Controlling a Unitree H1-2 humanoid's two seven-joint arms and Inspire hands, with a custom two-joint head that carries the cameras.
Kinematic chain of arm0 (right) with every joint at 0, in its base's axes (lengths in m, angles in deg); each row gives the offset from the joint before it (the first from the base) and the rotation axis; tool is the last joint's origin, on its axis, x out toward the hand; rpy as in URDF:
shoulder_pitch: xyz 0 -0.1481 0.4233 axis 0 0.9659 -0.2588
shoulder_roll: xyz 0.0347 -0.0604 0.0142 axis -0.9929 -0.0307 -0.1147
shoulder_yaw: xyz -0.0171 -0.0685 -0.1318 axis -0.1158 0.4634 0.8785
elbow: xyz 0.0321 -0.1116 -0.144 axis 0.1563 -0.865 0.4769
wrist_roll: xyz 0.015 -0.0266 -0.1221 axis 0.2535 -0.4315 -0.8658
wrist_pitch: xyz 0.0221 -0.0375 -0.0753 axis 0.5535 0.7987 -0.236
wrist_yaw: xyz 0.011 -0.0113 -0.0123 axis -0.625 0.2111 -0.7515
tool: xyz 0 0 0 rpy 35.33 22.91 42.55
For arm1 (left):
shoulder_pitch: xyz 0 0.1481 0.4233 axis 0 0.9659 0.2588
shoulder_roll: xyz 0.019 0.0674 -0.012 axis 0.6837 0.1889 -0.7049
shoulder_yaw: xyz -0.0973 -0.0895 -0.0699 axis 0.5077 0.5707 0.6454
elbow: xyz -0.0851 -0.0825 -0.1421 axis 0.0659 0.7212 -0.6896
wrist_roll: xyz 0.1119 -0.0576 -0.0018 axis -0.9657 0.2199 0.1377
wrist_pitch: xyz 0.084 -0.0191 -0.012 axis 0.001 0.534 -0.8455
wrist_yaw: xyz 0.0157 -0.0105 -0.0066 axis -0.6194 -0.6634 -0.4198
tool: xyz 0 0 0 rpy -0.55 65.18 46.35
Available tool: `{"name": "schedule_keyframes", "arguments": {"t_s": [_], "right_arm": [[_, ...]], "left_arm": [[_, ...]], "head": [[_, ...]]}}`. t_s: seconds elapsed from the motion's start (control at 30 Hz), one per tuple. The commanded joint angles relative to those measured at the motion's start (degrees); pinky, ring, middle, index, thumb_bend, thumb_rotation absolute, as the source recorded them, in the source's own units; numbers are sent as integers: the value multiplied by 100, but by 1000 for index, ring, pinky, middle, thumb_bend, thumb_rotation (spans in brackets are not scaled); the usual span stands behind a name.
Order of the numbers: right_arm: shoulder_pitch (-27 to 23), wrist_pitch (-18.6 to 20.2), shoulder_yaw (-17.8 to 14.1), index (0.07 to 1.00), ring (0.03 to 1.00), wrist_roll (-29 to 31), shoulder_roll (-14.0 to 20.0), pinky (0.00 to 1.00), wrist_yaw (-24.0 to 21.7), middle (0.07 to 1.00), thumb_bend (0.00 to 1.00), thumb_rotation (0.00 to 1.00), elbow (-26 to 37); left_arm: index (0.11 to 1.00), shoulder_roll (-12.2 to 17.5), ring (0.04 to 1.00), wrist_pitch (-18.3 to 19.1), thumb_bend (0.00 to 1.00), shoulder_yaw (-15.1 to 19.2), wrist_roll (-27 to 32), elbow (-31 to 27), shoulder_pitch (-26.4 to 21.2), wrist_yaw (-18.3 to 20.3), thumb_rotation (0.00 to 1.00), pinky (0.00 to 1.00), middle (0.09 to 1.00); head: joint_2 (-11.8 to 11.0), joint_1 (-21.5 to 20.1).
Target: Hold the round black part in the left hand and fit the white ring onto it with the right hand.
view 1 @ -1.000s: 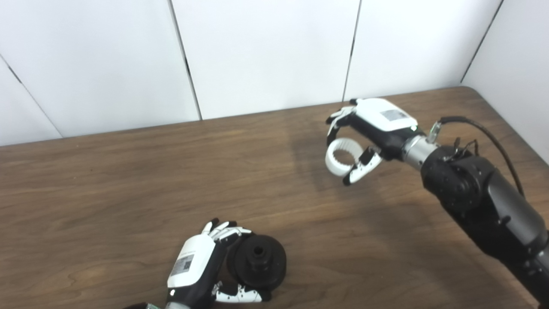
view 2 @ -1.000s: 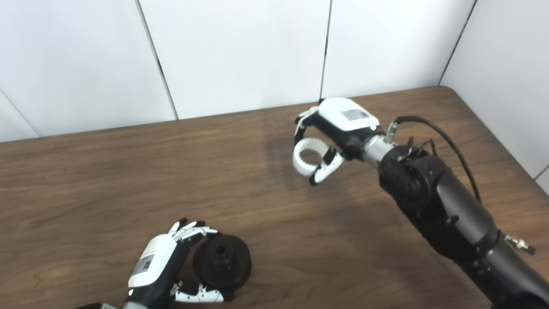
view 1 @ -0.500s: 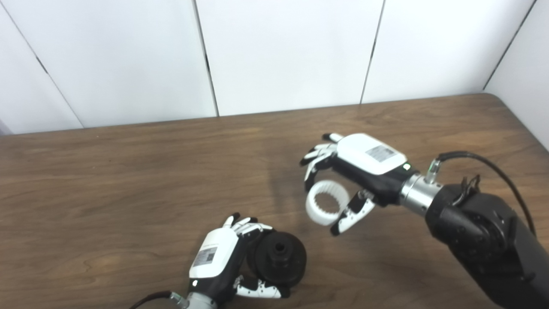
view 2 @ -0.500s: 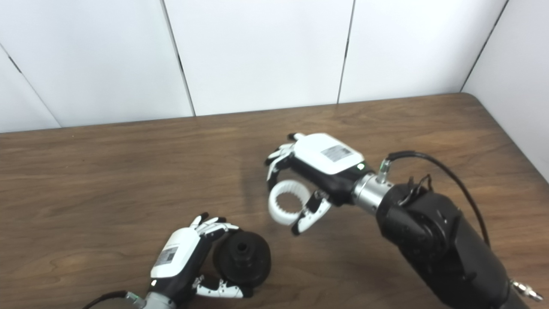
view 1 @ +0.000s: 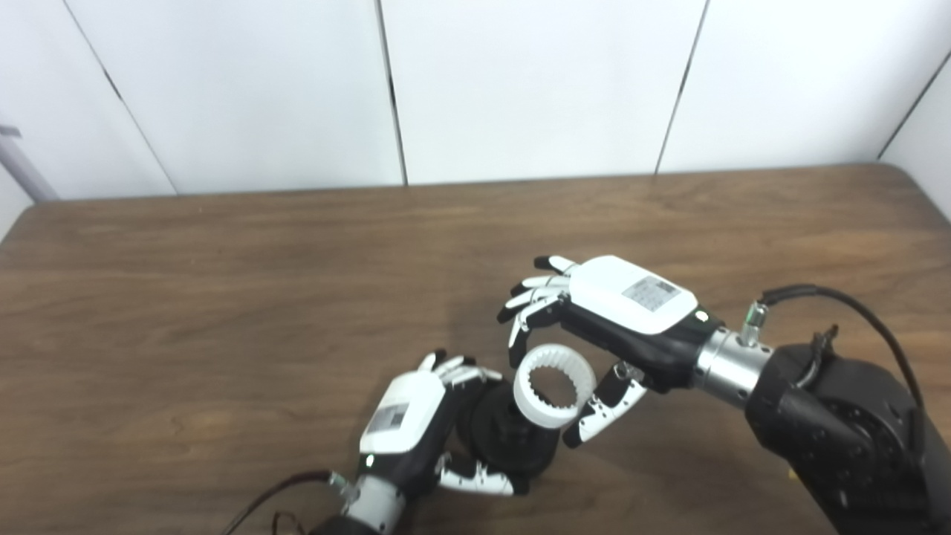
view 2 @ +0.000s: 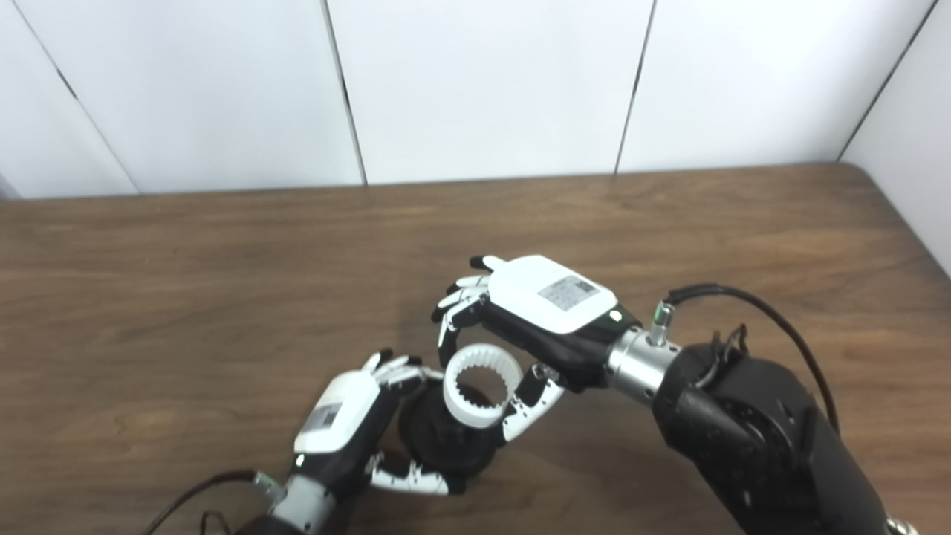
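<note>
- Now the white ring [view 1: 554, 386], bumpy inside, faces up, pinched by the right hand [view 1: 617, 319].
- Lower middle, the left hand [view 1: 416, 423] grips the round black part [view 1: 513, 438].

- The table [view 1: 223, 282] is a dark brown wood-grain surface filling the lower part of both views, its grain running from side to side.
- Its far edge meets a white panelled wall [view 1: 535, 82], and its far right corner is rounded.
- The round black part [view 1: 513, 446] sits low near the front edge, gripped by the left hand [view 1: 416, 431]; whether it touches the wood or is held just above it cannot be told.
- A faint dark shadow lies on the wood beside and behind the 2 hands.
- A thin dark cable [view 1: 260, 505] trails over the front of the table at the left arm's wrist.
</note>
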Motion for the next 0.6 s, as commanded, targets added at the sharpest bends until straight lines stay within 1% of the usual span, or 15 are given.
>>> {"name": "schedule_keyframes", "arguments": {"t_s": [0.0, 0.07, 0.1, 0.23, 0.57], "right_arm": [[-123, -48, -49, 483, 902, -34, -77, 1000, -41, 818, 524, 134, 224], [-98, -62, -53, 483, 904, -40, -126, 1000, -79, 819, 524, 134, 201], [-95, -85, -48, 483, 903, -64, -152, 1000, -89, 819, 524, 134, 175], [-72, -206, -29, 483, 900, -146, -235, 1000, -70, 813, 524, 135, 62], [108, -568, -51, 483, 900, -182, -456, 1000, 176, 806, 524, 134, -356]], "left_arm": [[482, -56, 893, 66, 524, -58, -41, 36, -77, 115, 55, 1000, 787], [482, -67, 893, 91, 525, -53, -34, 21, -86, 136, 55, 1000, 787], [482, -72, 896, 109, 525, -50, -29, 1, -89, 155, 54, 1000, 789], [482, -78, 901, 142, 524, -46, -10, -46, -95, 189, 54, 1000, 792], [482, -59, 895, 195, 524, -80, 0, -127, -114, 248, 55, 1000, 792]], "head": [[70, -4], [70, -4], [127, -32], [146, -50], [214, -68]]}}
